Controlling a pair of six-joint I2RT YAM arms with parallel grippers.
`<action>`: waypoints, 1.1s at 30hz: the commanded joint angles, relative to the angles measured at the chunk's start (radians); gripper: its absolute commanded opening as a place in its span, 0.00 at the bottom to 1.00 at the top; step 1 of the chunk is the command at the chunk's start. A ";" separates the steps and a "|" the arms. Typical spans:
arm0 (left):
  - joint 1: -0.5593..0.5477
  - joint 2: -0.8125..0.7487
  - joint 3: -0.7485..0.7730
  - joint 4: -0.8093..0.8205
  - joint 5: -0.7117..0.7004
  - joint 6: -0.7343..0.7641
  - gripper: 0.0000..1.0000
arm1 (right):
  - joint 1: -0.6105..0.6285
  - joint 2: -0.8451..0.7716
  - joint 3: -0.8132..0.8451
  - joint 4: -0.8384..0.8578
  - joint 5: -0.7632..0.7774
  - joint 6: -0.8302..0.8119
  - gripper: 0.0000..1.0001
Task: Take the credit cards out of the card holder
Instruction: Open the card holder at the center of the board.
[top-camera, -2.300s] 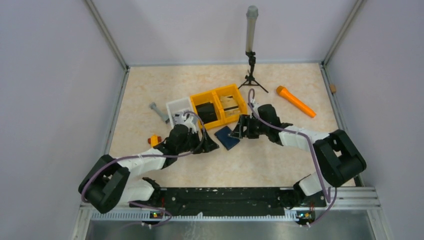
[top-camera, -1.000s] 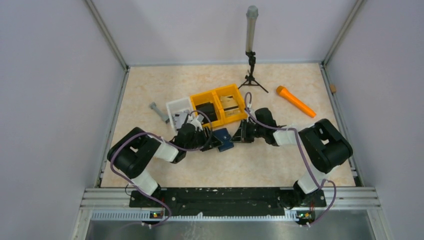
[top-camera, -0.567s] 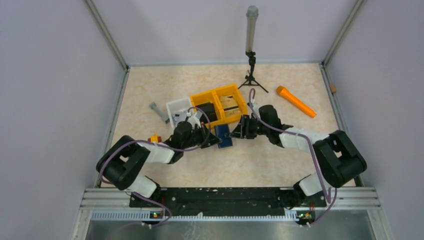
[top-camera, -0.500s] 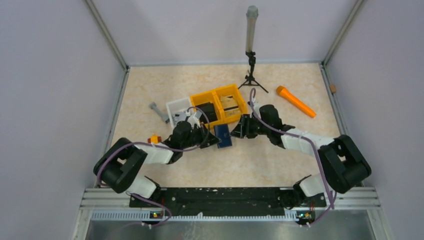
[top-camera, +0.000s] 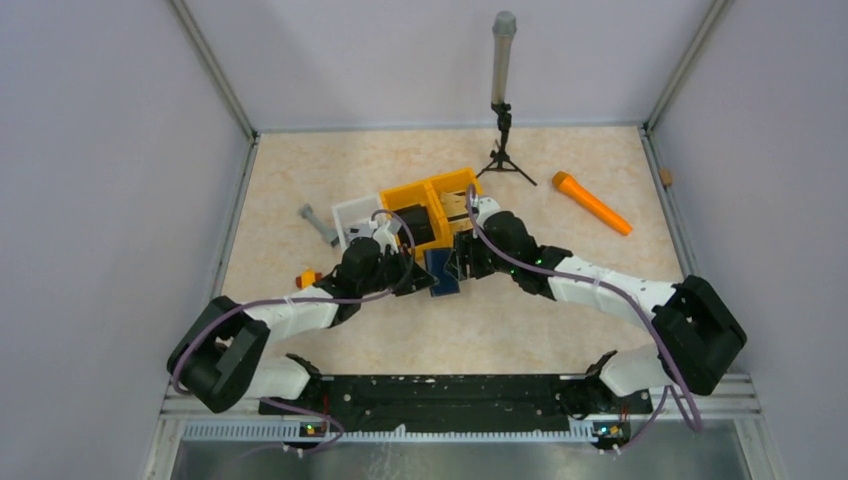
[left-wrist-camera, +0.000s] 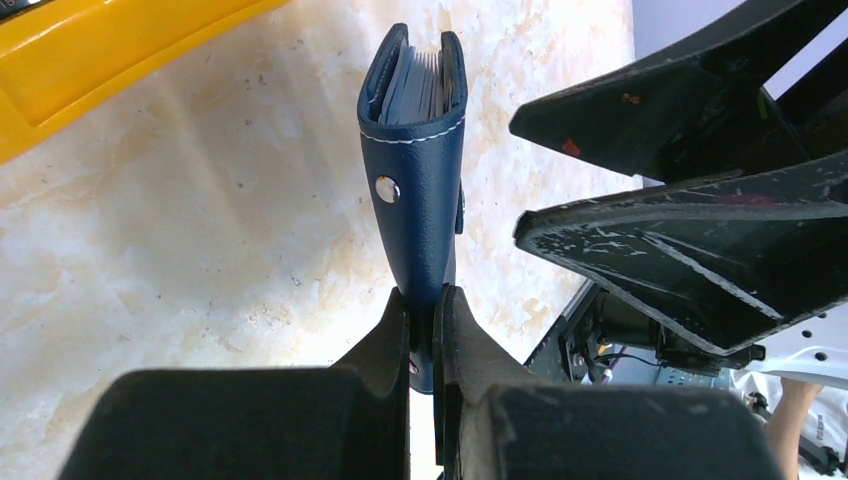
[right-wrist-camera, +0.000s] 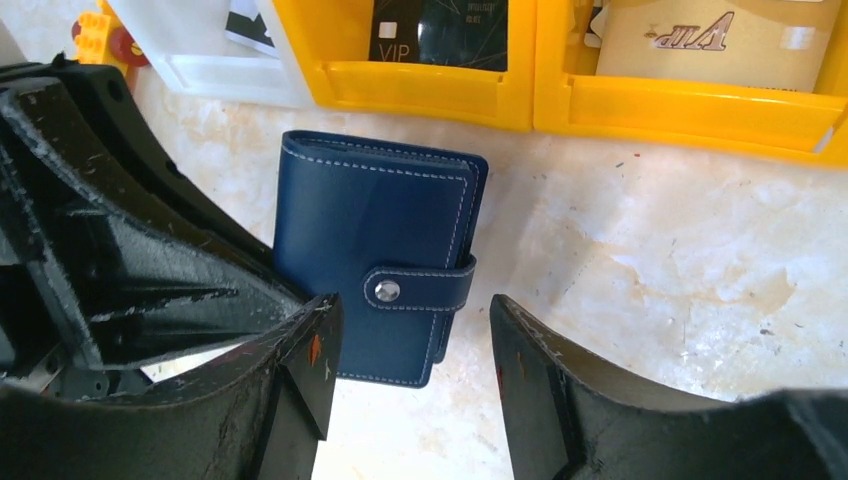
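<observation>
The card holder (top-camera: 441, 272) is a navy wallet, folded shut, its strap snapped. My left gripper (left-wrist-camera: 425, 300) is shut on its near end and holds it above the table. Pale grey-blue inner leaves (left-wrist-camera: 425, 85) show at its far end. The credit cards are hidden inside. From the right wrist the card holder (right-wrist-camera: 370, 240) appears face-on, with my right gripper (right-wrist-camera: 412, 305) open and its fingers either side of the strap (right-wrist-camera: 420, 287), not touching. From above, the left gripper (top-camera: 420, 281) and right gripper (top-camera: 458, 262) meet at the holder.
Just behind the holder stands a yellow two-compartment bin (top-camera: 437, 187) holding a black item and a tan item, both printed VIP. A white tray (top-camera: 355, 212) adjoins it. A small orange block (top-camera: 307, 279), a grey tool (top-camera: 318, 224), an orange cylinder (top-camera: 592, 203) and a tripod stand (top-camera: 503, 100) lie around.
My left gripper has closed on the card holder and lifted it. My right gripper has partly closed and slid left, so that it straddles the holder's strap side.
</observation>
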 joint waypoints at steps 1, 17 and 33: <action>-0.004 -0.050 0.030 0.019 0.007 0.003 0.06 | 0.033 0.040 0.072 -0.022 0.095 -0.004 0.58; -0.006 -0.083 -0.007 0.125 0.039 -0.033 0.04 | 0.053 0.053 0.043 0.061 0.016 0.051 0.73; -0.006 -0.170 -0.014 0.065 -0.011 -0.024 0.02 | 0.053 0.085 0.099 -0.152 0.279 0.023 0.32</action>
